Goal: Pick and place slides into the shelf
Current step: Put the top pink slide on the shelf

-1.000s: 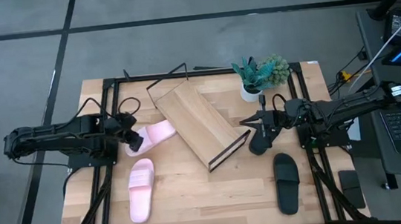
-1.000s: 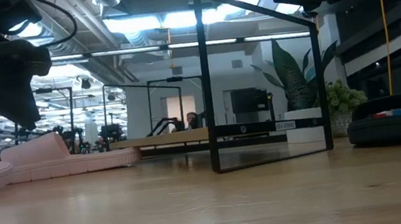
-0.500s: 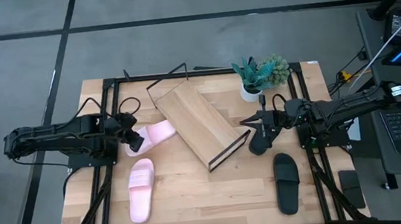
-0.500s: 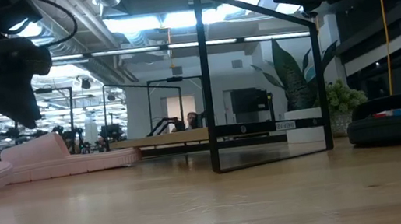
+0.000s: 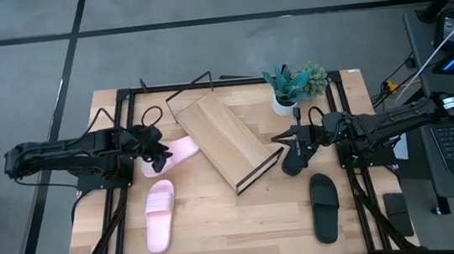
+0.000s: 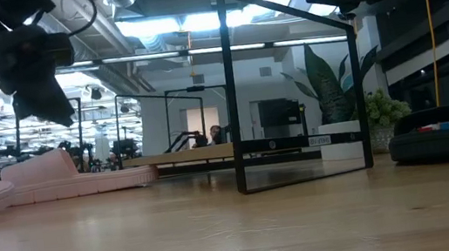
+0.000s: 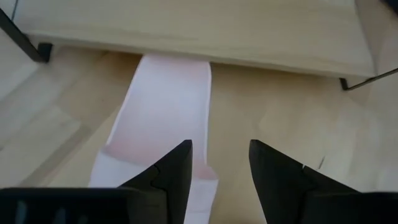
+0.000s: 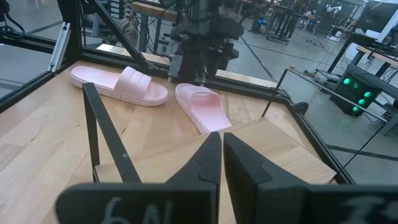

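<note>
My left jaws (image 7: 219, 165) hang released over a pale pink slide sandal (image 7: 165, 109).
Its heel touches, maybe slips under, the slanted light-wood shelf board (image 5: 224, 140); my right jaws (image 8: 221, 163) are clenched, empty.

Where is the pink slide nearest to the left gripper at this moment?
In the high view, this pink slide lies on the table's left half, its far end tucked under the shelf, with the open left gripper hovering over its strap end.
</note>
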